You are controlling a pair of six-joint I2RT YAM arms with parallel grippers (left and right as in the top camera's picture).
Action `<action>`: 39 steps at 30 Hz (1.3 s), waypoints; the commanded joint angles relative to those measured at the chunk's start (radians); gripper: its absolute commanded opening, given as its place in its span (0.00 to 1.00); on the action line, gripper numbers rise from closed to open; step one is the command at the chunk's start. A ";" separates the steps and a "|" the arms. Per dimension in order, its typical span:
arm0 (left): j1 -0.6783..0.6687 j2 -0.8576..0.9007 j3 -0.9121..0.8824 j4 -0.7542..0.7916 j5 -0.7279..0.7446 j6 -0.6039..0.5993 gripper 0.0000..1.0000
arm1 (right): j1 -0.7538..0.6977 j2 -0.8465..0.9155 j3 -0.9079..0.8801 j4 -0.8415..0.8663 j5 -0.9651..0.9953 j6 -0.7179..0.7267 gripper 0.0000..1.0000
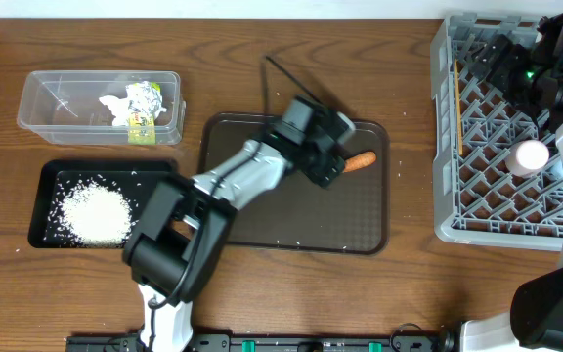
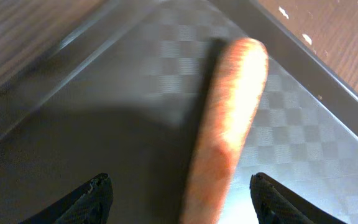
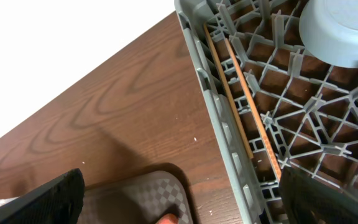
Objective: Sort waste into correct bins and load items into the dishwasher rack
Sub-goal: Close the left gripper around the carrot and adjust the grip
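An orange carrot (image 1: 362, 161) lies on the dark brown serving tray (image 1: 360, 220). My left gripper (image 1: 343, 164) is low over it. In the left wrist view the carrot (image 2: 229, 124) runs between the open fingertips (image 2: 98, 196), closer to the right one, and neither touches it. The clear tub (image 1: 57, 98) holds a crumpled tissue (image 1: 115, 106) and a yellow-green wrapper (image 1: 145, 110). Rice (image 1: 94, 213) lies heaped in the black tray (image 1: 42, 200). My right gripper (image 1: 492, 57) hangs open and empty over the rack (image 1: 448, 147). Chopsticks (image 3: 238, 99), a light blue bowl (image 3: 344, 31) and a white cup (image 1: 531, 156) sit in the rack.
A few rice grains lie scattered on the wooden table (image 1: 291, 284) beside the serving tray. In the right wrist view the rack's wall (image 3: 219, 124) stands just right of the serving tray's corner (image 3: 148, 193). A black cable (image 1: 281, 76) trails behind the left arm.
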 commanded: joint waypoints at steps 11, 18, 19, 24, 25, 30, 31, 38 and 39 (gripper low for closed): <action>-0.103 0.050 -0.001 -0.002 -0.244 0.122 0.74 | -0.006 0.006 0.005 0.000 -0.006 0.011 0.99; -0.101 0.068 -0.001 -0.003 -0.231 0.117 0.67 | -0.006 0.006 0.005 0.000 -0.006 0.011 0.99; -0.101 0.068 -0.001 -0.003 -0.217 0.114 0.66 | -0.006 0.006 0.005 0.000 -0.006 0.011 0.99; -0.103 0.068 -0.001 -0.010 -0.151 0.110 0.64 | -0.006 0.006 0.005 0.000 -0.006 0.011 0.99; -0.104 0.068 -0.001 -0.010 -0.146 0.106 0.63 | -0.006 0.006 0.005 0.000 -0.006 0.011 0.99; -0.104 0.068 -0.001 -0.011 -0.145 0.091 0.54 | -0.006 0.006 0.005 0.000 -0.006 0.011 0.99; -0.104 0.068 -0.001 -0.014 -0.133 0.092 0.52 | -0.006 0.006 0.005 0.000 -0.006 0.011 0.99; -0.104 0.068 -0.001 -0.015 -0.108 0.087 0.34 | -0.006 0.006 0.005 0.000 -0.006 0.011 0.99; -0.104 0.068 -0.001 -0.014 -0.108 0.074 0.30 | -0.006 0.006 0.005 0.000 -0.006 0.011 0.99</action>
